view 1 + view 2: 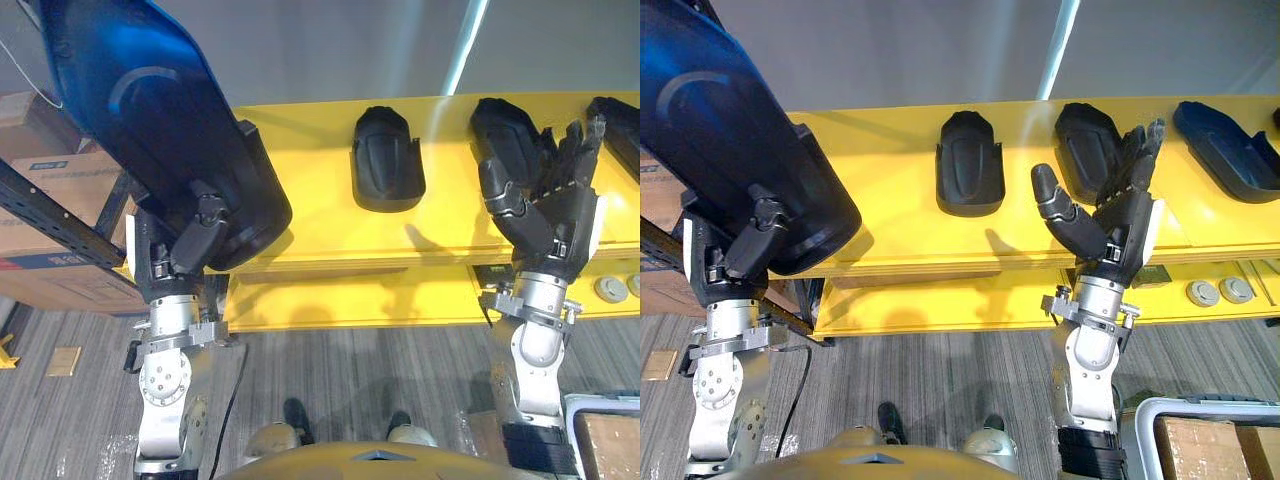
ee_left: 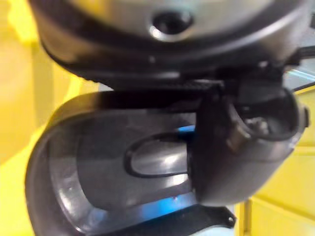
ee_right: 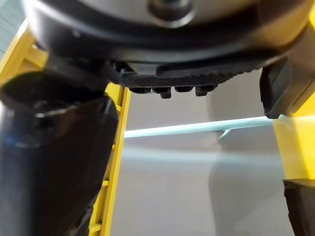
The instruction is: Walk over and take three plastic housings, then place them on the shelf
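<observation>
My left hand [image 1: 185, 250] is shut on a large dark plastic housing [image 1: 150, 110], held up high and tilted at the shelf's left end; the left wrist view has my thumb [image 2: 236, 157] curled over its hollow inside [image 2: 98, 167]. On the yellow shelf [image 1: 330, 240] lie three more dark housings: one in the middle [image 1: 970, 165], one [image 1: 1090, 140] right behind my right hand [image 1: 1120, 215], and one further right [image 1: 1230, 150]. The right hand is open and holds nothing, fingers straight and pointing up, thumb spread. Whether it touches the housing behind it I cannot tell.
A lower yellow level holds two round grey discs [image 1: 1210, 292]. Cardboard boxes [image 1: 50, 200] sit behind a black frame [image 1: 60, 225] at the left. A pale bin with a brown box [image 1: 1210, 440] stands on the floor at the lower right.
</observation>
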You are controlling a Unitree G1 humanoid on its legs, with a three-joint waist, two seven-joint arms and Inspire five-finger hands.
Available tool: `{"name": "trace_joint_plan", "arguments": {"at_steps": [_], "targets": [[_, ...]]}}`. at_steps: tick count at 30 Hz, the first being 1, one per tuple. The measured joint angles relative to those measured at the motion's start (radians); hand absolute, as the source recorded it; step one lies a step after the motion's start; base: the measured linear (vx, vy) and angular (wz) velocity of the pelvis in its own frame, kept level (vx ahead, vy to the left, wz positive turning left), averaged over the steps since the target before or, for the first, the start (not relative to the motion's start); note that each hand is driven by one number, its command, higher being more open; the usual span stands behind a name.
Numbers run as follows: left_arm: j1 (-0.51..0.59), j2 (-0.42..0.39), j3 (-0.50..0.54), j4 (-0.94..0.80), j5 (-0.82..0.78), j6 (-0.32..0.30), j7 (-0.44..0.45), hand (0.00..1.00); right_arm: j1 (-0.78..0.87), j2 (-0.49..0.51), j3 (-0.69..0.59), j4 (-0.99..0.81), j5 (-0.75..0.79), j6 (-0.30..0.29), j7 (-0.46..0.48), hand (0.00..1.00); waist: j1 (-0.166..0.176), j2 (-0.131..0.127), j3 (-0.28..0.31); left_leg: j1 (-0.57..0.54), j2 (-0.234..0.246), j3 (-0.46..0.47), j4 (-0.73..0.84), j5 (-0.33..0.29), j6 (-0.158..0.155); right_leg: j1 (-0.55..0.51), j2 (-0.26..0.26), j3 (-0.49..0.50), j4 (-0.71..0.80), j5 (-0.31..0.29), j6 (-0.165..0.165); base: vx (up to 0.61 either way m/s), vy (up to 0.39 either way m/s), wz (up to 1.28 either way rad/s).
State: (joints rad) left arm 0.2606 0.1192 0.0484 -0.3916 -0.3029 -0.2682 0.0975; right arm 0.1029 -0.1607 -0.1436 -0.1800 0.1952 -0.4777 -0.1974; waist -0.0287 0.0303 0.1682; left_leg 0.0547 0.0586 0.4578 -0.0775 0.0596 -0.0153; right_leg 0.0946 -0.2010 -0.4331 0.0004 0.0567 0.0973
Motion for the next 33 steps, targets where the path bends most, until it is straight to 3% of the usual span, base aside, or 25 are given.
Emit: {"name": "trace_joint_plan", "arguments": {"at_steps": [5,6,9,13,15,20,24,27,33], "targets": [[0.017,0.05,0.024,0.047,0.004,0.116,0.007,0.0,0.087,0.0,-0.005,-0.022,-0.009,0.013,-0.024,1.0,-0.017,0.0,0.0,0.007,-0.001,0.018,-0.011,0.005,-0.003,-0.006,0.002,0.013,-0.001,-0.002,-0.001,0.0,0.022,-0.09],[0.022,0.073,0.057,0.066,0.023,0.161,-0.007,0.0,0.095,0.0,-0.011,-0.022,-0.036,0.015,-0.048,1.0,-0.027,0.001,0.0,0.007,0.001,0.025,-0.011,0.005,-0.003,-0.011,0.004,0.02,-0.001,-0.002,-0.001,0.0,0.011,-0.14],[0.021,0.117,0.098,0.091,0.023,0.219,-0.029,0.0,0.114,0.0,-0.031,-0.027,-0.081,0.015,-0.102,1.0,-0.03,0.005,-0.001,0.003,0.003,0.036,-0.011,0.005,-0.004,-0.022,0.005,0.031,-0.001,-0.002,-0.001,0.01,0.004,-0.12],[0.007,0.18,0.165,0.154,-0.054,0.292,-0.064,0.0,0.159,0.0,-0.117,0.007,-0.161,0.037,-0.212,1.0,-0.031,0.025,-0.012,0.002,0.004,0.059,-0.01,0.007,-0.002,-0.038,0.007,0.056,0.0,-0.001,0.0,0.02,0.008,-0.14],[-0.011,0.207,0.189,0.17,-0.091,0.319,-0.068,0.0,0.181,0.0,-0.164,0.097,-0.177,0.054,-0.218,1.0,-0.034,0.034,-0.017,0.001,0.004,0.063,-0.009,0.008,-0.002,-0.042,0.007,0.06,-0.001,-0.001,0.0,0.02,0.008,-0.08],[-0.082,0.297,0.217,0.25,-0.278,0.394,-0.101,0.0,0.258,-0.003,-0.213,0.508,-0.181,0.102,-0.1,1.0,-0.043,0.077,-0.026,-0.007,0.005,0.064,-0.008,0.009,-0.004,-0.05,0.008,0.062,-0.001,-0.001,0.0,0.0,0.0,0.0],[-0.157,0.366,0.215,0.385,-0.403,0.434,-0.135,0.0,0.281,-0.004,-0.188,0.688,-0.183,0.141,-0.035,1.0,-0.055,0.102,-0.03,-0.01,0.008,0.062,-0.01,0.01,-0.006,-0.058,0.011,0.072,0.007,-0.003,-0.001,-0.02,0.005,-0.04],[-0.262,0.424,0.195,0.526,-0.49,0.495,-0.165,0.0,0.278,-0.018,-0.165,0.786,-0.177,0.181,0.005,1.0,-0.057,0.099,-0.025,-0.014,0.012,0.063,-0.01,0.008,-0.014,-0.077,0.01,0.078,0.036,-0.016,-0.008,-0.05,0.014,-0.03],[-0.384,0.464,0.165,0.665,-0.524,0.555,-0.22,0.0,0.263,-0.061,-0.126,0.919,-0.13,0.234,0.13,1.0,-0.053,0.088,0.002,-0.029,0.013,0.056,-0.01,0.017,-0.015,-0.112,-0.001,0.075,0.095,-0.046,-0.011,-0.02,0.007,0.04]]}}
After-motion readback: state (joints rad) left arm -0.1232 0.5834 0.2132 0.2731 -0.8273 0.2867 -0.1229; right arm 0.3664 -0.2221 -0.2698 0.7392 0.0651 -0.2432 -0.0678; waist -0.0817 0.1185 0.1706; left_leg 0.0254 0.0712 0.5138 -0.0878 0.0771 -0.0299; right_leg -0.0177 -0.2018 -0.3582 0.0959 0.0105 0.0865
